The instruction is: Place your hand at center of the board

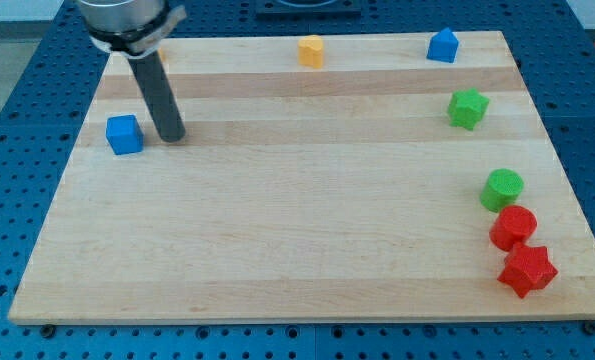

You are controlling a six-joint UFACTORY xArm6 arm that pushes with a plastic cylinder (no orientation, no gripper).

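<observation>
My tip [173, 137] rests on the wooden board [297, 240] near its upper left, just right of a blue cube [124, 134] with a small gap between them. The dark rod rises up and to the left from the tip to the arm at the view's top left. The board's middle lies well to the right of the tip and lower in the view.
A yellow block [311, 50] and a blue house-shaped block [442, 45] sit along the top edge. A green star [467, 108] is at the upper right. A green cylinder [502, 189], a red cylinder [513, 228] and a red star [527, 270] cluster at the lower right edge.
</observation>
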